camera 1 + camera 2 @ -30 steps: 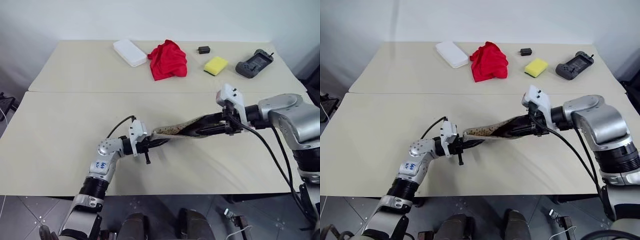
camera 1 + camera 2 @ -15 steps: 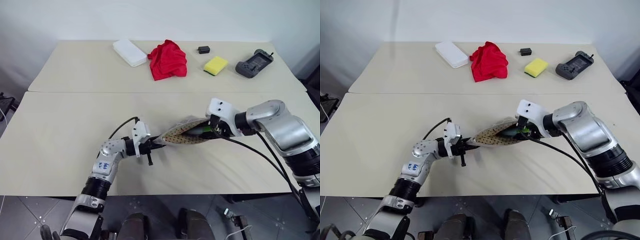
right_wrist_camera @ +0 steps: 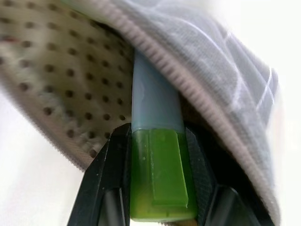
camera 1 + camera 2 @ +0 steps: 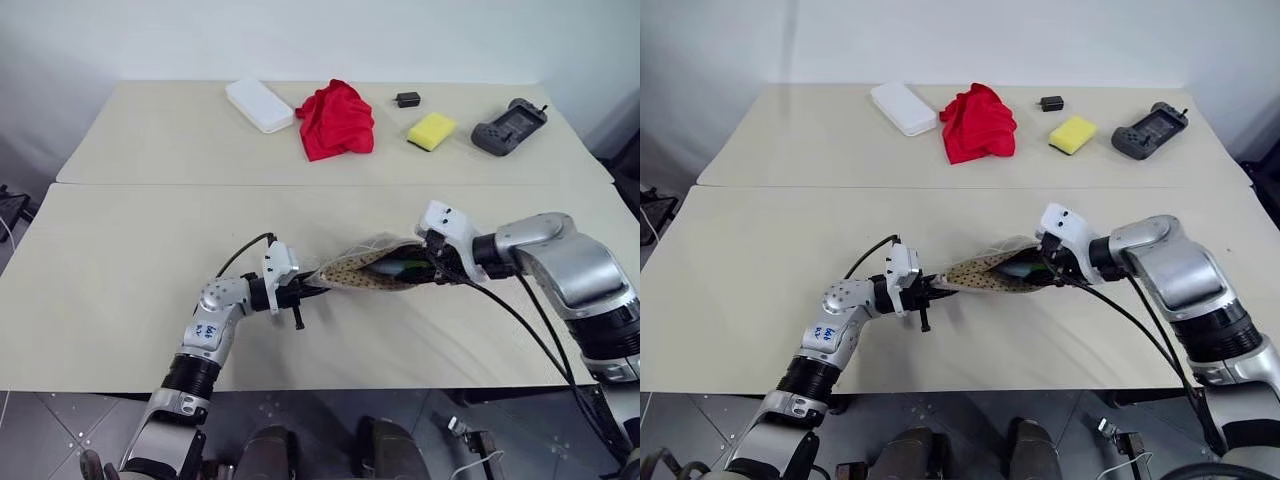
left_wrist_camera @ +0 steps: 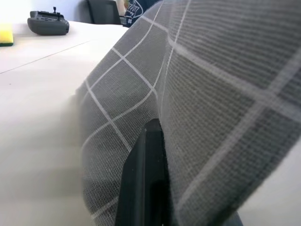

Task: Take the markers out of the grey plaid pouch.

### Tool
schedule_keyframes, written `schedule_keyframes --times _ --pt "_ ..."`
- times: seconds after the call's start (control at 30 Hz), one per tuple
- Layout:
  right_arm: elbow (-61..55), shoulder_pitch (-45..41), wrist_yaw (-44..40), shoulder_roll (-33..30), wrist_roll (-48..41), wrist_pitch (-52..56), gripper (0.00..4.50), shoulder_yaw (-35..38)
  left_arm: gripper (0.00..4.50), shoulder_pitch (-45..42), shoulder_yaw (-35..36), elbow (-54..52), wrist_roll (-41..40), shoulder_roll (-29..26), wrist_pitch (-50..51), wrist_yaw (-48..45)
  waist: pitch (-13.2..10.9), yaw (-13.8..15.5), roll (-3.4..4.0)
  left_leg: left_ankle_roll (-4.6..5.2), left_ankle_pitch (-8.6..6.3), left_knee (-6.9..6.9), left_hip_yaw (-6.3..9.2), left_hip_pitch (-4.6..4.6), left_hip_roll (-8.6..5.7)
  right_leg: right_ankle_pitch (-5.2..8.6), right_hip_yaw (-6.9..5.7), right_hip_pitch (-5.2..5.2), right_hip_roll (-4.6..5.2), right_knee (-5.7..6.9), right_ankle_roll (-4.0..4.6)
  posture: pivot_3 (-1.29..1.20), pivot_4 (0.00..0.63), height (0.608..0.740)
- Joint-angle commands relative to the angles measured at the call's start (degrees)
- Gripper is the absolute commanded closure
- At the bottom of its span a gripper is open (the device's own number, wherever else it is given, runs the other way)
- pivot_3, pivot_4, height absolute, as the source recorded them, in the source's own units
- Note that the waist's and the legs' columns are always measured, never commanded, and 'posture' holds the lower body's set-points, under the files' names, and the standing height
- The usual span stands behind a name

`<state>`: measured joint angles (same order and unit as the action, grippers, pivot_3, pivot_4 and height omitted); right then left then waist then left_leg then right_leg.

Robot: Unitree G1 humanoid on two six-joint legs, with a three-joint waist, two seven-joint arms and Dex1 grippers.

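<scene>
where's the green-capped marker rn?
Right wrist view: marker sits between the right hand's fingers, its far end inside the grey plaid pouch near the table's front.

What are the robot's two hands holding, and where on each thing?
The left gripper pinches the grey plaid pouch at its end. The right gripper clamps a marker by its green end, inside the pouch's open mouth.

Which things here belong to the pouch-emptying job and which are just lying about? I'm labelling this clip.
In the job: grey plaid pouch, green-capped marker, left gripper, right gripper.

Lying about: red cloth, white box, yellow sponge, grey handheld controller, small black block.
</scene>
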<state>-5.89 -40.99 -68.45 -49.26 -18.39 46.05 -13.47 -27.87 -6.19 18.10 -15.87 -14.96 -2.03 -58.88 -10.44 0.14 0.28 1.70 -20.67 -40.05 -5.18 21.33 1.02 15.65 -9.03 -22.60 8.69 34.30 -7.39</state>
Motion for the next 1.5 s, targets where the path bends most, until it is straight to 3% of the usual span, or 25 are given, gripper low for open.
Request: schedule_keyframes --times 0.03,0.1,0.23,0.4,0.63,0.87,0.97,1.27,1.3,1.5 --pt "-2.11 0.36 -9.2 -0.67 -7.84 -9.48 3.36 8.82 4.5 -0.24 0.98 -0.94 -0.89 -0.11 -0.12 0.43 0.0 0.0 0.0 0.0 0.0 0.0 0.0 0.0 0.0 0.0 0.0 0.0 -0.01 0.0 0.0 0.0 0.15 0.74" --pt "-0.11 -0.29 -9.32 0.62 -11.45 -9.46 3.36 13.5 4.5 -0.26 1.26 -0.99 -1.07 -0.18 0.05 0.29 -0.01 -0.03 -0.01 0.0 0.0 0.0 0.0 0.0 0.0 0.0 -0.01 0.02 -0.01 -0.01 -0.01 0.0 0.15 0.74" --pt "0.25 2.01 -14.03 -4.21 -16.49 -4.72 3.36 17.45 4.5 -0.42 1.79 -1.13 -1.84 -0.7 0.97 -0.51 -0.01 0.47 -0.02 0.0 0.0 -0.01 0.01 0.0 0.01 -0.01 -0.05 0.05 -0.01 -0.03 -0.02 0.0 0.15 0.74" --pt "2.47 4.76 -12.54 -6.57 -20.33 -1.61 3.36 23.39 4.5 -1.25 3.05 -0.5 -3.1 -2.12 2.07 -1.87 -0.01 0.75 -0.02 0.04 -0.02 -0.01 0.03 -0.01 0.02 -0.01 -0.01 0.05 0.0 -0.07 -0.01 0.0 0.15 0.74" --pt "18.22 14.51 -8.8 -9.46 -13.14 -13.45 3.36 31.37 4.5 -0.84 2.09 -3.49 -7.05 -4.8 10.3 -8.45 -0.01 1.43 -0.02 0.05 -0.02 -0.01 -0.17 0.0 -0.03 -0.03 -0.05 0.08 0.0 -0.1 -0.03 0.0 0.15 0.74" --pt "31.57 23.81 2.41 -5.56 -1.45 -36.66 3.36 32.45 4.5 -1.5 1.2 -1.46 -5.15 -2.23 3.03 -10.82 0.0 1.16 0.03 0.02 -0.01 0.01 -0.39 0.0 -0.05 -0.04 -0.07 0.12 -0.02 -0.12 -0.05 0.0 0.15 0.74" --pt "31.95 27.45 3.04 -4.58 -1.81 -37.96 3.36 33.1 4.5 -1.99 -0.02 -0.58 -4.3 -1.63 1.69 -11.48 0.01 1.16 0.07 0.02 -0.01 0.05 -0.4 -0.03 -0.04 -0.03 -0.06 0.11 -0.04 -0.13 -0.05 0.0 0.15 0.74" --pt "23.24 38.36 -0.4 -6.63 -5.69 -37.18 0.23 37.94 4.5 -7.77 -0.44 13.58 1.65 2.54 -13.99 -8.44 0.02 1.32 0.08 0.06 0.0 0.01 -0.29 -0.03 -0.05 -0.07 -0.02 0.16 -0.02 -0.2 -0.1 0.0 0.15 0.74" --pt "19.58 38.17 -1.13 -8.22 -7.24 -35.4 0.04 39.41 4.5 -8.29 -0.15 14.64 1.61 3.07 -14.93 -8.24 0.01 1.32 0.09 0.06 0.0 0.02 -0.27 -0.04 -0.05 -0.07 -0.02 0.16 -0.02 -0.21 -0.1 0.0 0.15 0.74" --pt "0.81 34.92 -4.1 -14.49 -16.22 -24.49 0.04 41.52 4.5 -10.41 0.59 20.16 0.09 4.81 -16.05 -10.42 0.01 1.23 0.29 0.11 -0.03 0.0 -0.08 -0.08 0.02 -0.17 0.07 0.1 -0.05 -0.22 -0.03 0.0 0.15 0.74"
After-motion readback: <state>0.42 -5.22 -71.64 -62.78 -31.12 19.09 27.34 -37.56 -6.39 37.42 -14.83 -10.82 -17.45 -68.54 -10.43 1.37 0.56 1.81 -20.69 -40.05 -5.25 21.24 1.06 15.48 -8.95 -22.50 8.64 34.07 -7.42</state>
